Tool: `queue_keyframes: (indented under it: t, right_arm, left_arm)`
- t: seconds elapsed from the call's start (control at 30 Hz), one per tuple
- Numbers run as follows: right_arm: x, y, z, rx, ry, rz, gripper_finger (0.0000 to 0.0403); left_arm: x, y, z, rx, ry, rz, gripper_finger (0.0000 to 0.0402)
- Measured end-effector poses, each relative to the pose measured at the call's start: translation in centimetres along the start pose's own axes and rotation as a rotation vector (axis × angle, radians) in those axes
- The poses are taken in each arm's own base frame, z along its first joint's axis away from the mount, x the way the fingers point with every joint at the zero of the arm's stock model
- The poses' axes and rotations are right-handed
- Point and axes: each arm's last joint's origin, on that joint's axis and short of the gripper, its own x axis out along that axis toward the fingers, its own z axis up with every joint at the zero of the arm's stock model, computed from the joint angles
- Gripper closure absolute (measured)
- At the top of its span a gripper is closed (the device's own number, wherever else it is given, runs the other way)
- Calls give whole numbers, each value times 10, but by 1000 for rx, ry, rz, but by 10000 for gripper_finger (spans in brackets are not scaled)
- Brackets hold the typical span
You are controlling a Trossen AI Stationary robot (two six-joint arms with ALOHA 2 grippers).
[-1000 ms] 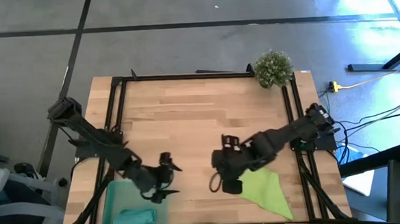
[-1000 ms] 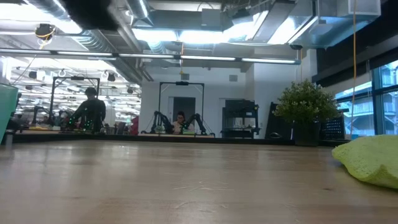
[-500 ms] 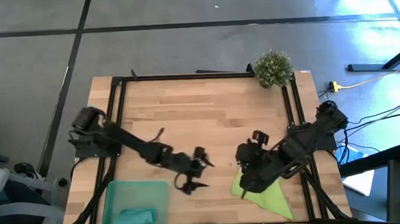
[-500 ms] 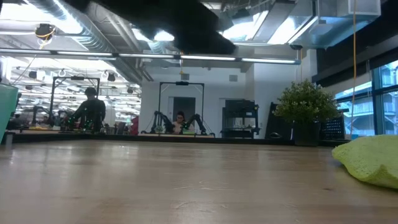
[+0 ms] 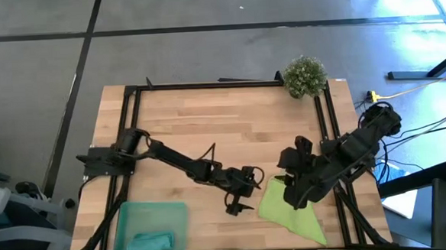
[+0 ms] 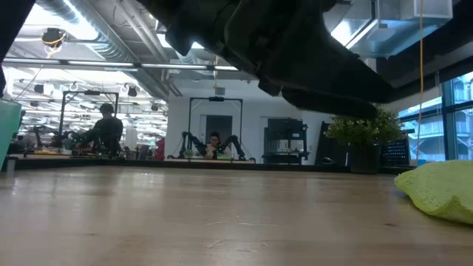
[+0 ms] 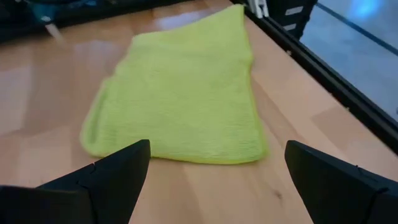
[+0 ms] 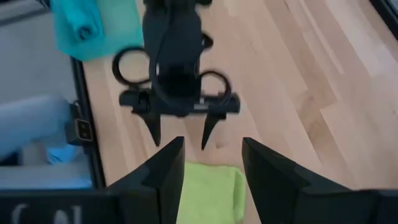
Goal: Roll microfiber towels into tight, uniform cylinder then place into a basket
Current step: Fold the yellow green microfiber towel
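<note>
The lime yellow-green towel lies flat and unrolled on the table at the near right; it also shows in the left wrist view and the low view. The teal towel lies rolled in the translucent teal basket at the near left corner. My left gripper is open, just left of the lime towel's edge, pointing at it. My right gripper is open above the towel's far part, facing my left gripper. Neither holds anything.
A potted plant stands at the far right corner. Black frame rails run along the table's left, far and right sides. Bare wood lies across the middle and far part of the table. People show in the room beyond.
My left gripper has swung from beside the basket toward the table's right, up to the lime towel's left edge, staying open. My right gripper has drawn back toward the right edge, off the towel's left part. The lime towel has stayed where it was.
</note>
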Motion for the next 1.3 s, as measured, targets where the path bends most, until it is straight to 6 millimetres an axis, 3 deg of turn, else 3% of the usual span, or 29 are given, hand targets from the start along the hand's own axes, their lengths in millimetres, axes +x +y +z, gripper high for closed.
queue_keyframes:
  t: [0.43,0.67,0.9,1.3]
  right_arm:
    - [-4,2,5,33,-69,33,240]
    - [-4,3,4,31,-36,68,240]
    - [-4,3,4,8,-28,75,240]
    - [-4,4,4,4,-28,75,240]
  left_arm:
    - [19,-31,2,77,-2,151,49]
    - [19,-46,4,90,-10,119,113]
    - [20,-49,4,91,-25,65,165]
    - [45,-59,-16,151,-112,41,173]
